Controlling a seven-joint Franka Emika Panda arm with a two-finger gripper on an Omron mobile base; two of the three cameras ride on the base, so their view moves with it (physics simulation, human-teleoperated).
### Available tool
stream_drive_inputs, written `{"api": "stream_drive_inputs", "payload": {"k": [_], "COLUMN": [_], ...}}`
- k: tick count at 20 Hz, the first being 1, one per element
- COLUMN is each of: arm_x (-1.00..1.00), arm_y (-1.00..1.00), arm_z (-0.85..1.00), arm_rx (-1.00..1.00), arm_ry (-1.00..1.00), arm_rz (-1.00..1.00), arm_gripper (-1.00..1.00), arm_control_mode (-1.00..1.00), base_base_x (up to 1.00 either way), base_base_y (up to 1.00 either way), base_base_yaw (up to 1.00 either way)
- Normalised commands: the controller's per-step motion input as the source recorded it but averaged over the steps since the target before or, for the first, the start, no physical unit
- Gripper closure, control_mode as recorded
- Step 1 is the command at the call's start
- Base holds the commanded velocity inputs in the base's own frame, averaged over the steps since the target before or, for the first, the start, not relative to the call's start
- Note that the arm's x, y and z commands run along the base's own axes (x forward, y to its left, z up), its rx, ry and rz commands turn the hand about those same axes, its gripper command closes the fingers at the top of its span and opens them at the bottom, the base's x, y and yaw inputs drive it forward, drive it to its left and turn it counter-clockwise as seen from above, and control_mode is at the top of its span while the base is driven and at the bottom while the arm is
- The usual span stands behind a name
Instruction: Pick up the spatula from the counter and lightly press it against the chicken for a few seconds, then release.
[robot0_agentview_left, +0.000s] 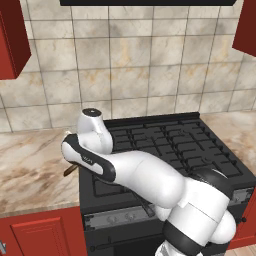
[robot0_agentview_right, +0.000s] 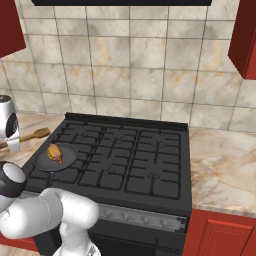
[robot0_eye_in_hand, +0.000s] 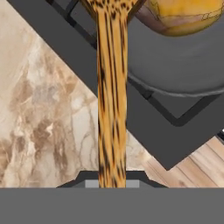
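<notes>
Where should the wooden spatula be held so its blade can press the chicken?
Take the spatula by its long straight handle, near the end, from the counter side. It is narrow and even, and the blade then reaches the chicken in the pan.

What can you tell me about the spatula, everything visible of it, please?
The spatula looks wooden, light brown with dark mottled grain: a long straight handle widening into a flat blade. The gripper is shut on the handle. Its blade points toward the chicken in the dark pan; whether they touch is unclear.
</notes>
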Motion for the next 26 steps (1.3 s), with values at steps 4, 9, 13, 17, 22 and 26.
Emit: {"api": "stream_drive_inputs", "payload": {"k": [4, 9, 13, 17, 22, 26], "arm_x": [-0.24, -0.16, -0.02, 0.0, -0.01, -0.01], "arm_y": [-0.11, -0.08, -0.15, -0.15, -0.13, -0.08], "arm_z": [0.0, 0.0, 0.0, 0.0, 0.0, 0.0], "arm_rx": [0.02, 0.03, 0.04, 0.03, 0.0, 0.0], "arm_ry": [0.05, 0.09, 0.09, 0.1, 0.04, 0.01], "arm_rz": [-0.09, -0.1, -0.08, -0.07, -0.06, -0.04], "arm_gripper": [1.0, 1.0, 1.0, 1.0, 1.0, 1.0], "arm_control_mode": [-1.0, -1.0, -1.0, -1.0, -1.0, -1.0], "base_base_x": [0.0, 0.0, 0.0, 0.0, 0.0, 0.0], "base_base_y": [0.0, 0.0, 0.0, 0.0, 0.0, 0.0], "base_base_yaw": [0.0, 0.0, 0.0, 0.0, 0.0, 0.0]}}
